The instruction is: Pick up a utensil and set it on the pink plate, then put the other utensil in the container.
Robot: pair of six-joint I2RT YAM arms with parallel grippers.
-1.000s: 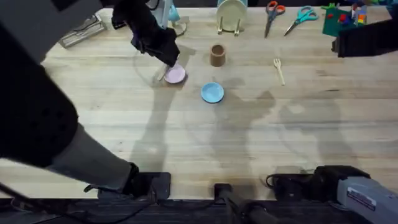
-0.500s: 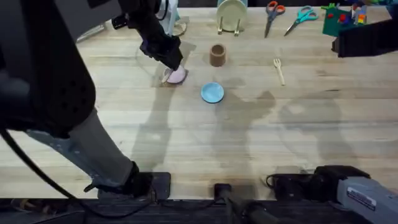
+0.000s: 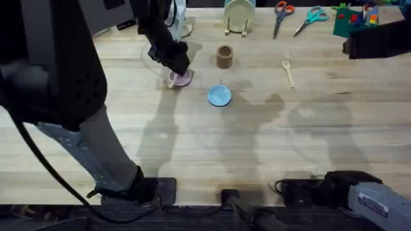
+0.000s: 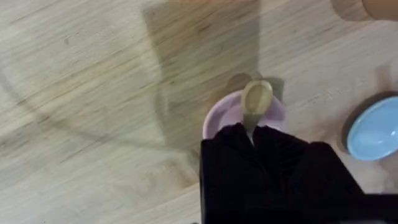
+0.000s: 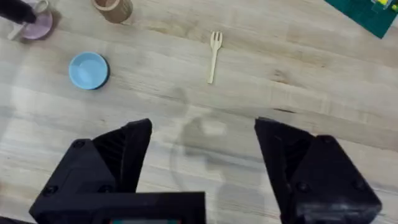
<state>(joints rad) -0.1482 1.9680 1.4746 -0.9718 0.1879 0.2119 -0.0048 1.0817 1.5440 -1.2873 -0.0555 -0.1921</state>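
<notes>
The pink plate (image 3: 183, 78) is sitting at about eleven o'clock from the table's (image 3: 212, 147) centre, and the spoon (image 4: 255, 99) is lying across it, bowl over the plate's rim. The left gripper (image 4: 252, 138) is hanging over the plate with its fingers clamped on the spoon's handle. The brown container (image 3: 224, 56) is standing at twelve o'clock with nothing seen inside it; the blue plate (image 3: 219, 95) just in front of it is bare. The fork (image 3: 288, 72) is lying on the table at two o'clock. The right gripper (image 5: 202, 155) is hovering with its fingers spread wide. Counted: two plates lying flat, one container, two utensils.
</notes>
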